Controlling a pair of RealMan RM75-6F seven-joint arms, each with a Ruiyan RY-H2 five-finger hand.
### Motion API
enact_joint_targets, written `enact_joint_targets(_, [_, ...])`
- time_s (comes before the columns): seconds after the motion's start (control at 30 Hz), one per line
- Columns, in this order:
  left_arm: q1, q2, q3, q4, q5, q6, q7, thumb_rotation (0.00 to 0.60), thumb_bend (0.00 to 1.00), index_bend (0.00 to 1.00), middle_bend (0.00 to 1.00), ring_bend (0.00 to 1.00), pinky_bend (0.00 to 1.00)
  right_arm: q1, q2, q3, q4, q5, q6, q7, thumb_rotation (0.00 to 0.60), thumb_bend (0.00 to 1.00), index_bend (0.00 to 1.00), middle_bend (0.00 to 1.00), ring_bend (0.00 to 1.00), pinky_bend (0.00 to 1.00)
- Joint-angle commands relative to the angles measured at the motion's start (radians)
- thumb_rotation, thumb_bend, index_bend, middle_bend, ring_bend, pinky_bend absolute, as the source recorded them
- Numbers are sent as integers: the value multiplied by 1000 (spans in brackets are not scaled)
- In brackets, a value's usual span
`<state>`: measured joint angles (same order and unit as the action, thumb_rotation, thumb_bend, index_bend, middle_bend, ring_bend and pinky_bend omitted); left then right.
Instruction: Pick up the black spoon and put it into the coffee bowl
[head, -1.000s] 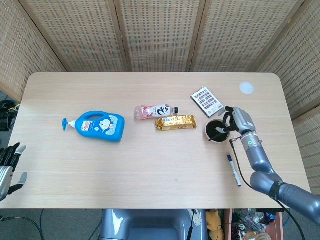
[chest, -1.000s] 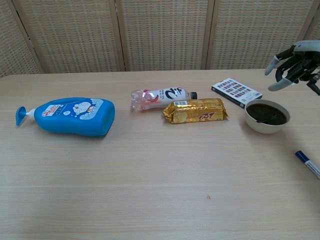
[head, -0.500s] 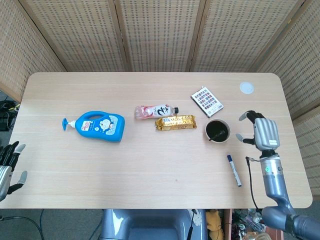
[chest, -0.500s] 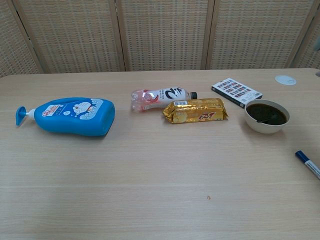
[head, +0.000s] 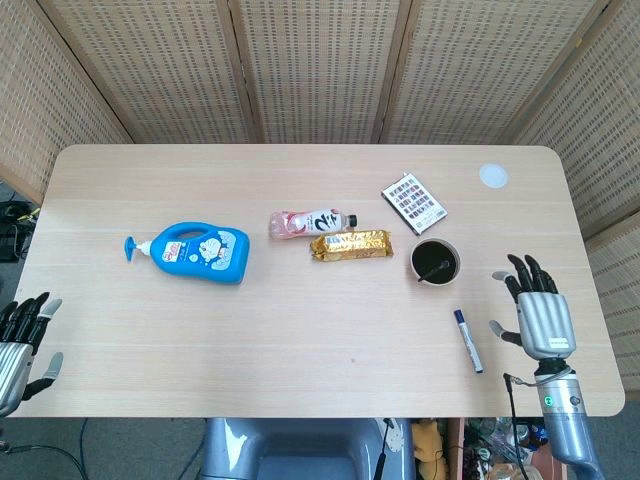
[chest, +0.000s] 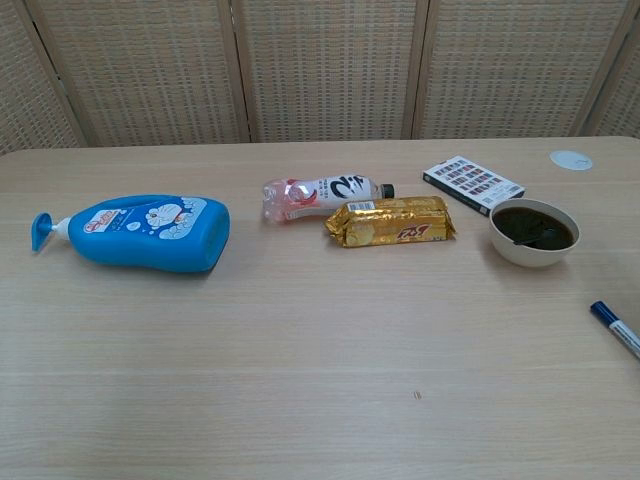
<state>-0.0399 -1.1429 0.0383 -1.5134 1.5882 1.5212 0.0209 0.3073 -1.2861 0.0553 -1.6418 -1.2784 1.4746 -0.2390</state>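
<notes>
Head view: black spoon (head: 433, 268) inside coffee bowl (head: 436, 261) — right hand (head: 541, 318) splayed, empty, near table edge; left hand (head: 18, 345) spread, off-table.

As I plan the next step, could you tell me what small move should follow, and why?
Probably none beyond parking the arms: the spoon already lies in the bowl, and the right robot hand is open, away from it, near the table edge.
</notes>
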Motion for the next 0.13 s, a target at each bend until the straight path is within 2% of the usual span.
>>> enact_joint_targets(0.03, [3, -2, 2, -2, 7, 7, 2, 600, 466, 0, 0, 0, 0, -22, 0, -10, -11, -15, 17, -9, 600, 273, 265, 142, 19, 174])
enact_joint_targets(0.13, [4, -3, 4, -4, 11, 9, 3, 600, 467, 0, 0, 0, 0, -36, 5, -16, -23, -18, 17, -11, 600, 272, 262, 141, 17, 173])
